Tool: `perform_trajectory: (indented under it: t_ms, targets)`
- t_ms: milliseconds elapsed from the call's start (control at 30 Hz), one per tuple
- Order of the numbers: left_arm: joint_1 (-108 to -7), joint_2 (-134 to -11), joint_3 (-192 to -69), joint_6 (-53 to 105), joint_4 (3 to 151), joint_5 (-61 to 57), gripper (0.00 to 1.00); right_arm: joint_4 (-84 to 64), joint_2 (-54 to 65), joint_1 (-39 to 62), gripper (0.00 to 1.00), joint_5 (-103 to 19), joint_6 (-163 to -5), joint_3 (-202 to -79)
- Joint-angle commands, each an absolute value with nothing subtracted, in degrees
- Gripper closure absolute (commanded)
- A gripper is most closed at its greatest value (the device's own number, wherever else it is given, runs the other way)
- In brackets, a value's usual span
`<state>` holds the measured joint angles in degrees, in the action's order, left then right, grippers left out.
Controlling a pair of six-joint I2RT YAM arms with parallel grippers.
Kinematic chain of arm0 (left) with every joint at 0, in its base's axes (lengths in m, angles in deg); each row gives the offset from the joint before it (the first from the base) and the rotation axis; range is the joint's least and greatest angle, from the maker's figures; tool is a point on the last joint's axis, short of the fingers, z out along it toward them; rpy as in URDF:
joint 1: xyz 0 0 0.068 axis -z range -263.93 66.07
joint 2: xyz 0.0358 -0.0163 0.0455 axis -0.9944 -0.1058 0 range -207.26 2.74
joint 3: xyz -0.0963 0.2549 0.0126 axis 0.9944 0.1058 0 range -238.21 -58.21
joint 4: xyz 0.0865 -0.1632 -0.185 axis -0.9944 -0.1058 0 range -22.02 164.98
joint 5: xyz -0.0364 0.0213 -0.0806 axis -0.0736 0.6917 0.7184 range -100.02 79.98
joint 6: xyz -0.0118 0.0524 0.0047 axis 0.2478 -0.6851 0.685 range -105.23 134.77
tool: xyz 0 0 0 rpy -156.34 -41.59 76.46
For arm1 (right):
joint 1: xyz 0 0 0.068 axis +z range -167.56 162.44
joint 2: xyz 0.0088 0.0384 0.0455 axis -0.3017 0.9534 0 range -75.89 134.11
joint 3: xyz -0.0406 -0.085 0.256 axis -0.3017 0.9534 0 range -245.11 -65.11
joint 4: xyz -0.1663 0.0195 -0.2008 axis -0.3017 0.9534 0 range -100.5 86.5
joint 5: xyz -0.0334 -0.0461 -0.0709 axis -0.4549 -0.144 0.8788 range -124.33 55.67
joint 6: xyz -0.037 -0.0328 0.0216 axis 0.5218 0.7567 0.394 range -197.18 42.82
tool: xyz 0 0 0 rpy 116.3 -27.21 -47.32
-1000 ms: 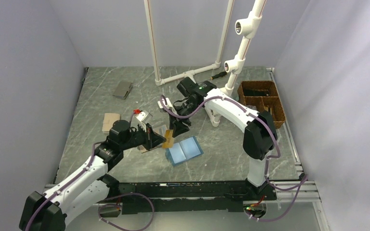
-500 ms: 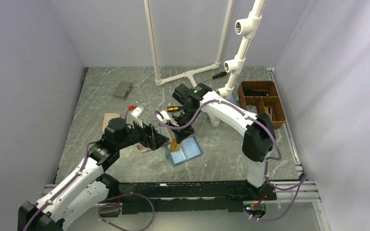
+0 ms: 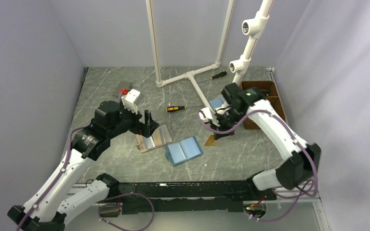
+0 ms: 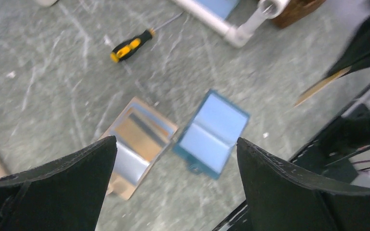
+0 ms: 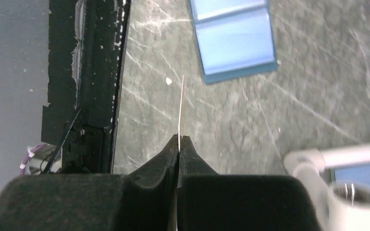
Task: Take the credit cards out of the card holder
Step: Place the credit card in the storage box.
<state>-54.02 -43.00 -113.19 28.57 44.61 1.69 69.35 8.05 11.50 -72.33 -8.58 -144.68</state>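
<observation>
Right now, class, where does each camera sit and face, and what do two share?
Top: above and behind, facing down at the table; left arm and right arm show.
Left wrist: on its arm, faces down at holder and blue wallet; open fingers show.
Right wrist: on its arm, faces down past the right gripper, shut on a card.
All share the blue wallet.

Marbled table [image 3: 250,150] (card holder [image 3: 152,139], screwdriver [image 3: 175,109] atop)

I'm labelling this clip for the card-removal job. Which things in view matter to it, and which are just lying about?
In the job: card holder, lying open; tan card, pinched in the right gripper.
Lying about: light-blue bifold, yellow-handled screwdriver, white pipe frame, brown basket.
</observation>
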Motion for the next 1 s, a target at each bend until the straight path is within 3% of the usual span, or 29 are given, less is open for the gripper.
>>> perform_trajectory:
  t_ms: [0, 333, 700, 967]
  targets:
    - [-54.0, -44.9, -113.8, 20.3, 37.9, -6.1, 0.00, 69.9, -1.2, 5.1, 1.00, -74.2, -5.6, -140.5]
    - [-56.6, -36.5, -102.8, 21.1, 41.3, -4.6, 0.01, 68.1, -8.9, -2.1, 1.00, -75.3, -4.4, -134.5]
    - [-58.9, -38.5, -104.0, 20.8, 40.2, -2.5, 0.01, 67.2, -16.0, -6.8, 1.00, -69.5, -7.7, -126.1]
    - [-59.1, -36.9, -103.8, 20.8, 40.2, -2.8, 0.01, 69.5, -19.5, -24.3, 1.00, -64.1, 1.1, -122.1]
